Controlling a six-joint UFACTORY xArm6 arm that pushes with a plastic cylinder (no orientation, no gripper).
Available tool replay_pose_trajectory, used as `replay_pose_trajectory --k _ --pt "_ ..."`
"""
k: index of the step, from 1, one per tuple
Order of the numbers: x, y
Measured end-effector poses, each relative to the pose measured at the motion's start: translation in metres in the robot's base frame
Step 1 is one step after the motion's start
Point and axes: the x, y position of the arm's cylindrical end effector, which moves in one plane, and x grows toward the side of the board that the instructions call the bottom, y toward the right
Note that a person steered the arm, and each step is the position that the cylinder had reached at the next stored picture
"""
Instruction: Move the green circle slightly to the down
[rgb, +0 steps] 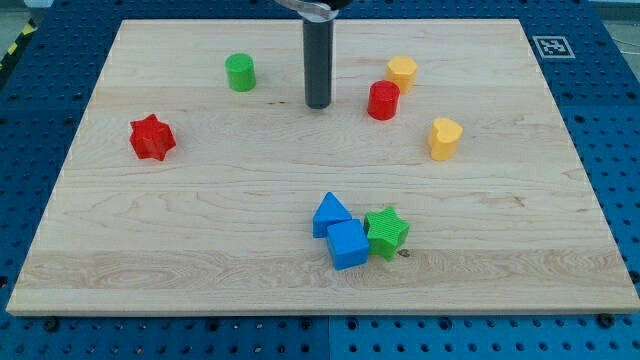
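Eight blocks on the board (200, 220), my tip (318, 104) touching none.
Bare rod, grasping nothing — green circle (240, 73) lies off to its left, slightly higher; red cylinder (383, 101) just right of it. Red star (152, 137) far left; blue pair and green star (386, 232) well below.

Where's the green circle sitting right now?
The green circle block sits on the wooden board near the view's top, left of centre, apart from my tip to its right; the red star block lies lower-left.

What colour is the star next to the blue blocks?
Green. The green star shows clearly in the camera view.
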Motion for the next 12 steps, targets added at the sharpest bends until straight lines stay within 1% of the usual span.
replay_pose_trajectory --k 1,2,4,5,6,7,8,9,10,12 --pt "-0.032 -0.006" --pt "-0.055 -0.016" --pt "-0.074 -0.076" --pt "-0.074 -0.094" --pt "-0.061 -0.091" --pt "-0.059 -0.090" --pt "-0.067 -0.116" --pt "-0.063 -0.127" --pt "-0.052 -0.121" --pt "-0.049 -0.119"
